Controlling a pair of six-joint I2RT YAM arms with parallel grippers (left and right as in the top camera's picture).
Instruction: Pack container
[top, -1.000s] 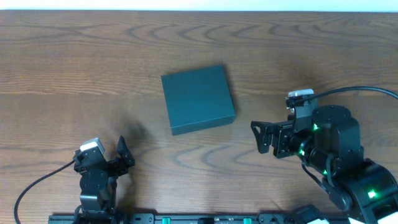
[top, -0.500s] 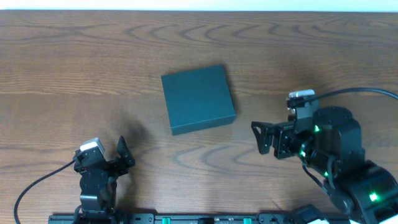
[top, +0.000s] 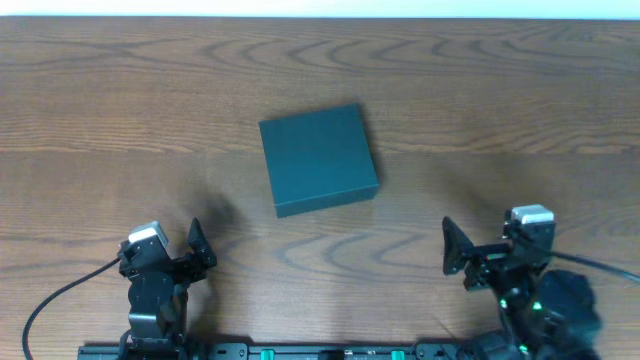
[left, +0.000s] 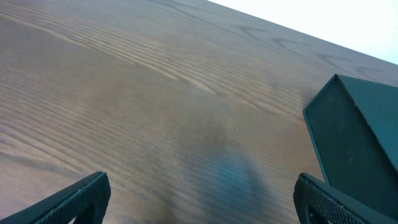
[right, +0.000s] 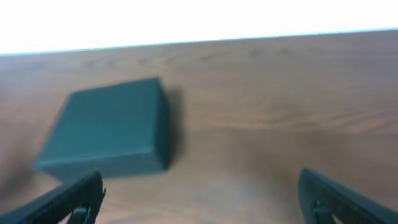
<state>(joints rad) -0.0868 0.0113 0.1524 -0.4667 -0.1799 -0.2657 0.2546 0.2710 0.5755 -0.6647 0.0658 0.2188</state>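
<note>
- Status from my seat: the container (top: 318, 158) sits roughly mid-table, turned a little so its sides don't run square with the table (top: 90, 110) edge. Nothing is touching it
- Its lid (top: 312, 142) looks flat and down from overhead. I can't tell from any view which side the hinge is on, the walls just read as plain dark green
- The left gripper (top: 172, 248) is at the near left, jaws spread wide with nothing between them, well apart from the box. Its wrist cam only catches a corner of the box off to the right
- The right gripper (top: 490, 248) is at the near right, also wide apart and empty, with the box far and left of it in its slightly blurry wrist view
- I see no loose stuff on the wood to pack, so my guess is the packing is either finished or not begun, can't say which
- If the flap needs working, I'd bring one arm in low toward the near wall and find the seam on the wrist cam first
- I'd use the other arm to steady the far side so light cardboard doesn't skate on the wood
- I'd slip one fingertip under the flap edge rather than try to pinch the whole box
- Biggest risk imo is shoving the box around or creasing the lid, so go slow and line up with its tilt before touching anything
</note>
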